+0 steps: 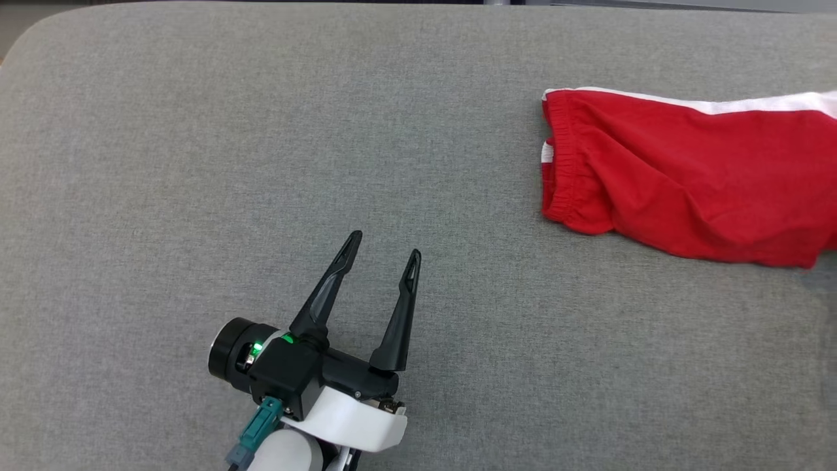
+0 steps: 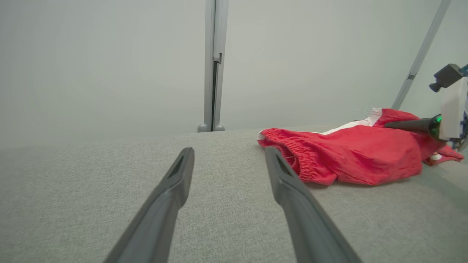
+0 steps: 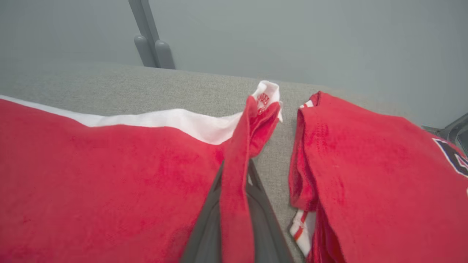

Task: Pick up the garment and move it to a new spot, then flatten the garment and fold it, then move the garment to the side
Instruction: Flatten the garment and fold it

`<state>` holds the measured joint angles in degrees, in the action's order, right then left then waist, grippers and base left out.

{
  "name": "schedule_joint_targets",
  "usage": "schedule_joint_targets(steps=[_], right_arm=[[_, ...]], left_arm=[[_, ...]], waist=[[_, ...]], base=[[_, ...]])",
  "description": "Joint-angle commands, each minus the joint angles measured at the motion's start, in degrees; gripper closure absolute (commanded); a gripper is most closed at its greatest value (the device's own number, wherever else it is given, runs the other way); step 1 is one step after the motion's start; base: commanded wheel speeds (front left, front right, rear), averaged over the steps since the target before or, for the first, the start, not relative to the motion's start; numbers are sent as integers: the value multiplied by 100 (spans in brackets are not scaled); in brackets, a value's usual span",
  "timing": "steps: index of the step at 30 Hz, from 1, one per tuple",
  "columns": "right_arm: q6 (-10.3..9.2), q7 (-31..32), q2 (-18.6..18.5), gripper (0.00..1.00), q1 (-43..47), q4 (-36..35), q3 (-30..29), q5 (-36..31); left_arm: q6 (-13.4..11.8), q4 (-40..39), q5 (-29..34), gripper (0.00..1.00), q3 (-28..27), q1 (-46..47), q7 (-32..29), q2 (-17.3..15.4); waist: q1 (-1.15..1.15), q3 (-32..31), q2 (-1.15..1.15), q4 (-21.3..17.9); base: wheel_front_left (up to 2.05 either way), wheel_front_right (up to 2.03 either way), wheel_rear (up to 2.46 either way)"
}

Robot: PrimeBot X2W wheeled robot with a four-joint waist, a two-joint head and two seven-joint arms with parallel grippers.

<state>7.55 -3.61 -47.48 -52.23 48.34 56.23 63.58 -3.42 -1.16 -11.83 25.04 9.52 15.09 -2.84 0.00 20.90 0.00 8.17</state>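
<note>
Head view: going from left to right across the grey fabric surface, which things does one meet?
Black two-fingered left gripper, open, then the red cloth garment with a white stripe.

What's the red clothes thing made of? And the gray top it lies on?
The red garment looks like soft matte knit cloth, maybe cotton: it wrinkles, and its edge is gathered by elastic. The gray surface looks like woven upholstery fabric: fine speckled weave, rounded corner.
</note>
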Motion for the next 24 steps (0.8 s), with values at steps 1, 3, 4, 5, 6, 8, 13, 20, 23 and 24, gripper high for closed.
schedule_joint_targets(steps=[1,3,4,5,6,8,13,20,23,24], right_arm=[[-13,68,95,100,-244,-29,65,-169],[-13,139,217,100,-445,-56,142,-328],[-13,192,292,100,-545,-67,178,-408],[-13,251,382,100,-630,-111,223,-469],[-13,251,382,100,-630,-111,223,-469],[-13,388,552,100,-774,-209,293,-553],[-13,663,957,100,-1039,-475,453,-787],[-13,883,1649,100,-1005,-495,545,-1065],[-12,979,1981,100,-893,-449,614,-1158],[-12,1018,2085,100,-858,-439,621,-1138]], left_arm=[[28,29,47,0,-31,-72,7,-17],[22,48,11,0,-29,-75,7,-17],[13,63,-4,0,-19,-81,7,-17],[9,74,-15,0,-2,-87,7,-16],[9,74,-15,0,-2,-87,7,-16],[-5,93,-30,0,24,-90,7,-17],[-69,108,-86,0,25,-157,7,-17],[-153,144,-225,0,117,-171,7,-17],[-186,150,-252,0,152,-152,7,-15],[-202,148,-265,0,167,-139,7,-16]], waist=[[0,-98,0,-103],[0,-154,0,-144],[0,-187,0,-158],[0,-224,0,-166],[0,-224,0,-166],[0,-300,0,-170],[0,-442,0,-125],[0,-499,0,52],[0,-475,0,139],[0,-464,0,163]], base=[[0,0,0],[0,0,0],[0,0,0],[0,0,0],[0,0,0],[0,0,0],[0,0,0],[0,0,0],[0,0,0],[0,0,0]])
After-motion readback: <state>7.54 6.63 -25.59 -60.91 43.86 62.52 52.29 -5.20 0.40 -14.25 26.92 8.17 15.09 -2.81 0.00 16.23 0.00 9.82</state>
